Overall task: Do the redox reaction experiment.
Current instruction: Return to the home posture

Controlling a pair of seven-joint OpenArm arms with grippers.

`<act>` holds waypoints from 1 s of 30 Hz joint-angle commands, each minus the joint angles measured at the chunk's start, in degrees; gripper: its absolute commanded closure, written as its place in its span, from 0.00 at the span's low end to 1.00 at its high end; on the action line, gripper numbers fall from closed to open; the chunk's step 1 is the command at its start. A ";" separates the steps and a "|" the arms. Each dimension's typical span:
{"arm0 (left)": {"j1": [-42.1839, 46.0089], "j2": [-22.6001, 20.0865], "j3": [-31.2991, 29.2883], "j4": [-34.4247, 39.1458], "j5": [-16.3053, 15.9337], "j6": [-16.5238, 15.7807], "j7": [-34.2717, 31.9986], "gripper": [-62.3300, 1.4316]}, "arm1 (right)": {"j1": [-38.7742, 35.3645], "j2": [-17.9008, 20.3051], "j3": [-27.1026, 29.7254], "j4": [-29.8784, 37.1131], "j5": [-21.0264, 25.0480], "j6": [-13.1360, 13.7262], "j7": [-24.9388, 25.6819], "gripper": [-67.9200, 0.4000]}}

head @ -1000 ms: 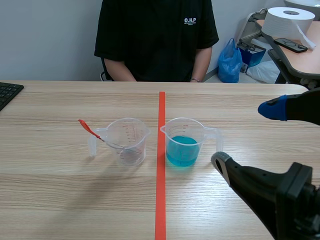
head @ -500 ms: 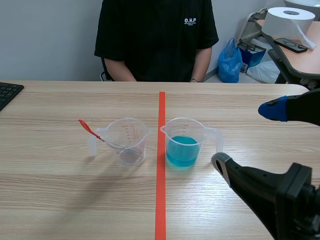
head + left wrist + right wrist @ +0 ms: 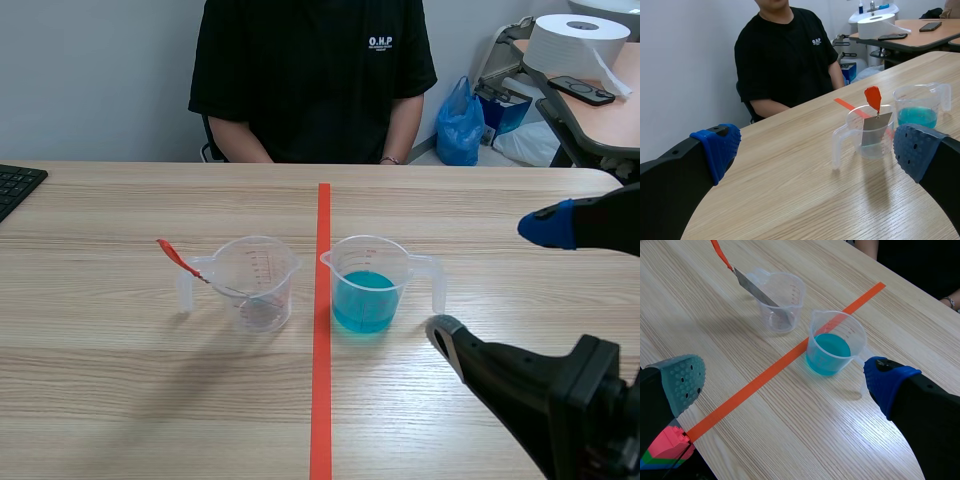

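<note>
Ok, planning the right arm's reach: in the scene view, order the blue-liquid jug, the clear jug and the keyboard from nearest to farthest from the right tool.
From the right tool:
1. blue-liquid jug, just right of the tape line, handle toward the tool.
2. clear jug, just left of that line.
3. keyboard, far off to the left.

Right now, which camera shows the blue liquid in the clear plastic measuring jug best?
The right wrist view: it looks down into the clear plastic measuring jug, so the blue liquid's whole surface shows. The scene view shows the jug side-on, with the fill level. The left wrist view shows the jug with its base partly hidden by a finger.
</note>
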 commanded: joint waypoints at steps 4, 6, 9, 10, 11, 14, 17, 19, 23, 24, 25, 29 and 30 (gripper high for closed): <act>0.57 0.15 0.00 0.63 -0.42 -0.17 -0.76 0.00 | 0.55 -0.04 0.15 0.17 -1.42 -0.20 0.87 0.00; 0.57 0.15 0.00 0.63 -0.42 -0.17 -0.76 0.00 | 0.55 -0.04 0.15 0.17 -1.53 -0.20 0.87 0.00; 0.57 0.15 0.00 0.63 -0.42 -0.17 -0.76 0.00 | 0.55 -0.04 0.15 0.17 -1.51 -0.20 0.44 0.00; 0.57 0.15 0.00 0.63 -0.42 -0.17 -0.76 0.00 | 0.55 -0.04 0.15 0.17 -1.51 -0.20 0.44 0.00; 0.57 0.15 0.00 0.63 -0.42 -0.17 -0.76 0.00 | 0.55 -0.04 0.15 0.17 -1.51 -0.20 0.44 0.00; 0.57 0.15 0.00 0.63 -0.42 -0.17 -0.76 0.00 | 0.55 -0.04 0.15 0.17 -1.51 -0.20 0.44 0.00; 0.57 0.15 0.00 0.63 -0.42 -0.17 -0.76 0.00 | 0.55 -0.04 0.15 0.17 -1.51 -0.20 0.44 0.00; 0.57 0.15 0.00 0.63 -0.42 -0.17 -0.76 0.00 | 0.55 -0.04 0.15 0.17 -1.51 -0.20 0.44 0.00; 0.57 0.15 0.00 0.63 -0.42 -0.17 -0.76 0.00 | 0.55 -0.04 0.15 0.17 -1.51 -0.20 0.35 0.00; 0.57 0.15 0.00 0.63 -0.42 -0.17 -0.76 0.00 | 0.55 -0.04 0.15 0.17 -1.51 -0.20 0.00 0.00; 0.57 0.15 0.00 0.63 -0.42 -0.17 -0.76 0.00 | 0.55 -0.04 0.15 0.17 -1.51 -0.20 -0.33 0.00; 0.57 0.15 0.00 0.63 -0.42 -0.17 -0.81 0.00 | 0.55 -0.04 0.15 0.17 -1.51 -0.20 -0.61 0.00; 0.57 0.15 0.00 0.63 -0.42 -0.17 -0.83 0.00 | 0.55 -0.04 0.15 0.17 -1.51 -0.20 -0.61 0.00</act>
